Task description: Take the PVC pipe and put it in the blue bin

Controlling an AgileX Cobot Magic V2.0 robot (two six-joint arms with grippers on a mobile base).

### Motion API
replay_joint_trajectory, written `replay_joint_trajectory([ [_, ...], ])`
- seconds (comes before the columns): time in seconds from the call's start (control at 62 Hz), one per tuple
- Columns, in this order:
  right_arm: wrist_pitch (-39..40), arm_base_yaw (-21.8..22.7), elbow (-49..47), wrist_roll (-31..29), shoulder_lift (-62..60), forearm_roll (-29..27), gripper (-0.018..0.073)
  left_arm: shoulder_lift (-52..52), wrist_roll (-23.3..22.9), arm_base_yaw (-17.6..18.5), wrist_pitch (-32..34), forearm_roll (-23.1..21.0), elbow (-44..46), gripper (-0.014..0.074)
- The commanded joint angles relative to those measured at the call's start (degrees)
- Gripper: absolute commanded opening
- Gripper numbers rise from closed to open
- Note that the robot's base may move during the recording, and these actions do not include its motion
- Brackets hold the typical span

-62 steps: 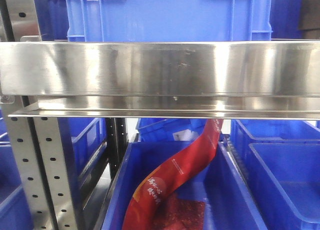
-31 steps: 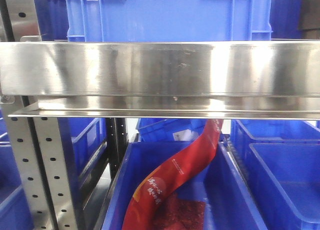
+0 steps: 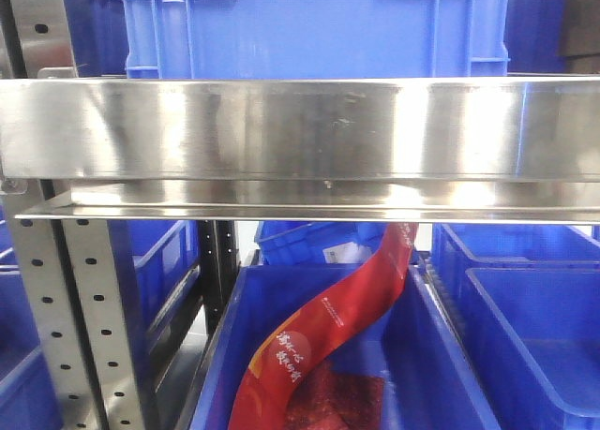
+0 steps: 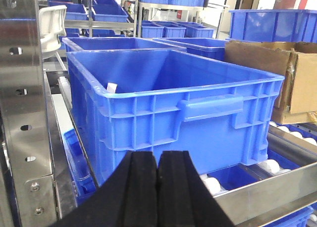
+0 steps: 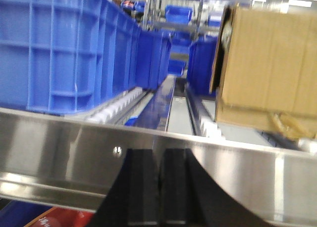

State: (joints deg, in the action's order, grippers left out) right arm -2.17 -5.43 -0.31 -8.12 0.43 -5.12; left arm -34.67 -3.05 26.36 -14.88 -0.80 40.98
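Front view, shelf rail [image 3: 300,130]: a brushed steel beam is spanning the whole frame, hiding at most the bottom edge of the crate standing behind it.
Front view, upper crate [image 3: 319,27]: a blue bin is sitting on the shelf above the rail; its inside is not showing here.
Front view, lower bin [image 3: 441,355]: a blue bin is lying below the shelf, with a red printed bag [image 3: 328,336] curving up from its floor toward the rail.
Front view, grippers: neither is showing.
Left wrist view, left gripper [image 4: 157,187]: the black pads are pressing together with nothing between them, hanging just in front of the near wall of the blue bin [image 4: 198,118].
Left wrist view, PVC pipe [image 4: 112,87]: a small off-white rounded end is poking up just inside the bin's near-left rim; the rest is hidden.
Left wrist view, surroundings: a cardboard box [image 4: 277,78] is sitting right of the bin; a white curved strip [image 4: 53,24] is resting far left.
Right wrist view, right gripper [image 5: 159,187]: the pads are nearly meeting, only a thin slit between them, holding nothing, close before the steel rail [image 5: 74,153].
Right wrist view, PVC pipe: not showing.
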Motion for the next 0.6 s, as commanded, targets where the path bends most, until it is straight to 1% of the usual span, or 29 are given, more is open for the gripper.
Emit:
replay_joint_trajectory([
  [0.0,1.5,0.4,0.3,1.2,-0.4,-0.7,-0.0169,0.3,0.1,0.2,0.9,0.0,0.0,-0.0111],
  [0.581,1.4,0.4,0.3,1.2,-0.4,-0.4,-0.0169,0.3,0.1,0.2,0.9,0.0,0.0,-0.0111],
])
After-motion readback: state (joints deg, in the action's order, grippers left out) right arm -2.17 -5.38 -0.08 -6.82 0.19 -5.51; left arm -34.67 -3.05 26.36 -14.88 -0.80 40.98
